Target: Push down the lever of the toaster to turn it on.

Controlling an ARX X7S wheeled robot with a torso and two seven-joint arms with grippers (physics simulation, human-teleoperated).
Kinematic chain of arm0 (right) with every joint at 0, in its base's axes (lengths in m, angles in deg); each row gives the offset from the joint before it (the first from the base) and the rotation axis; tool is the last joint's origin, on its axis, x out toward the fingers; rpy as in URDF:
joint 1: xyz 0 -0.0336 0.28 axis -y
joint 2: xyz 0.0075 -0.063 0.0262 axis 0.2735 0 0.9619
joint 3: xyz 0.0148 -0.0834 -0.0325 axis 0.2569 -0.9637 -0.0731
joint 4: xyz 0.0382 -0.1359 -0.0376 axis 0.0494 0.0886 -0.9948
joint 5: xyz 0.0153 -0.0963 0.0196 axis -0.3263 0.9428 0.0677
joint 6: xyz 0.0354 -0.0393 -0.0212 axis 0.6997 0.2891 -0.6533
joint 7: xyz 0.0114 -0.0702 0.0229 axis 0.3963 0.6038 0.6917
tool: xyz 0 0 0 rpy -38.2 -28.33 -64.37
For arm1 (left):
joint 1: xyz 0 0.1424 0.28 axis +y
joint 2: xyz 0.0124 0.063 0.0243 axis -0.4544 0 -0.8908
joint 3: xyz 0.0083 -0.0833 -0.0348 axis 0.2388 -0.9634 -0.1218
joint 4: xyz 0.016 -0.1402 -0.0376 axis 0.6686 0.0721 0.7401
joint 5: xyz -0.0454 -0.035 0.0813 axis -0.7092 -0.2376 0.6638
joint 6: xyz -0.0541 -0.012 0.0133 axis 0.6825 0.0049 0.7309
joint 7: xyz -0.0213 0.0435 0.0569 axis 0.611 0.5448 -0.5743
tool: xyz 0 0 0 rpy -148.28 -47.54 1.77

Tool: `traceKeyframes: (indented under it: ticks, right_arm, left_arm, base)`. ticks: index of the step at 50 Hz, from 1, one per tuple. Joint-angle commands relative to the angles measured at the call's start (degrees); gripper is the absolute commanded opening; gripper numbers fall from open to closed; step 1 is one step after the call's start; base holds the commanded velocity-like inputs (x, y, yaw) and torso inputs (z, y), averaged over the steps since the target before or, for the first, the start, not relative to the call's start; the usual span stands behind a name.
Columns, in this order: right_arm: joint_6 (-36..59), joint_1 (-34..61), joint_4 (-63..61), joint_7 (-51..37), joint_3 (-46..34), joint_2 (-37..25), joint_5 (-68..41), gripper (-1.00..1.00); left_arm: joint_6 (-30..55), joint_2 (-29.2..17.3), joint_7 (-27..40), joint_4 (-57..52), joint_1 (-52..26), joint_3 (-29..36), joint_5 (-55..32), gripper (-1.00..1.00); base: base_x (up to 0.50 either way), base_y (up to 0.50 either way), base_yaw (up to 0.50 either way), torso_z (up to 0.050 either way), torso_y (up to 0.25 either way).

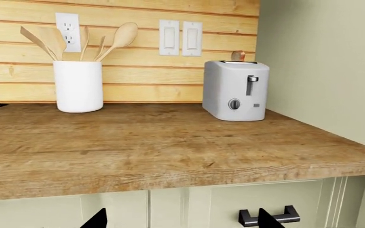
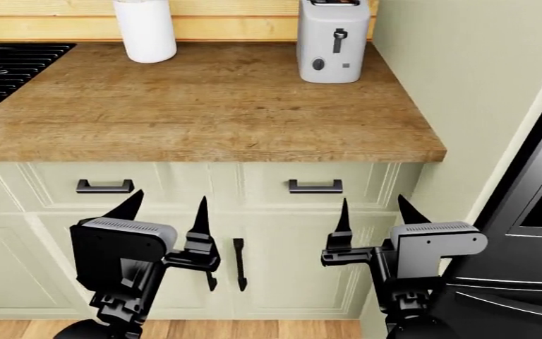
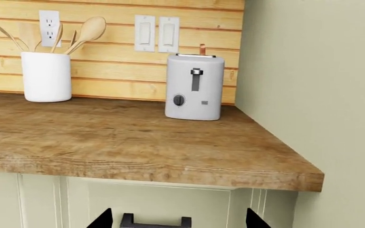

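Note:
The light grey toaster [image 2: 333,42] stands at the back right of the wooden counter, against the wood-plank wall; it also shows in the left wrist view [image 1: 235,90] and the right wrist view [image 3: 195,87]. Its black lever [image 2: 340,32] sits at the top of its vertical slot [image 1: 252,79] [image 3: 196,72], above the round black dial [image 2: 318,64]. My left gripper [image 2: 166,215] and right gripper [image 2: 375,213] are both open and empty, held low in front of the cabinet drawers, far below and in front of the toaster.
A white utensil holder [image 2: 146,30] with wooden spoons stands at the back left of the counter [image 2: 205,106]. A black cooktop [image 2: 3,74] is at far left. A green wall [image 2: 468,85] bounds the counter's right side. Drawer handles [image 2: 315,187] face the grippers.

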Motion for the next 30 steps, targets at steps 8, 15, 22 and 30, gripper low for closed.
traceKeyframes:
  ticks: [8, 15, 22, 30]
  right_arm:
    - [1.3, 0.0, -1.3, -0.6, -1.0, -0.6, -0.5, 1.0]
    - [1.9, -0.3, -2.4, -1.1, -1.2, -1.0, -0.7, 1.0]
    - [2.5, -0.1, -2.9, -1.4, -1.3, -1.1, -1.0, 1.0]
    - [2.0, -0.1, -2.6, -1.6, -1.4, -1.4, -1.2, 1.0]
  left_arm:
    - [-0.9, -0.2, 0.4, 0.5, 0.3, -0.2, -0.9, 1.0]
    - [-1.3, -0.4, 0.5, 0.0, 0.5, -0.4, -1.2, 1.0]
    - [-1.4, -0.6, 0.8, 0.0, 0.6, -0.3, -1.3, 1.0]
    - [-1.4, -0.8, 1.1, -0.1, 0.4, 0.0, -1.4, 1.0]
  base:
    - [0.03, 0.05, 0.0, 0.0, 0.0]
    - [0.35, 0.0, 0.0, 0.0, 0.0]
    - [0.35, 0.0, 0.0, 0.0, 0.0]
    - [0.35, 0.0, 0.0, 0.0, 0.0]
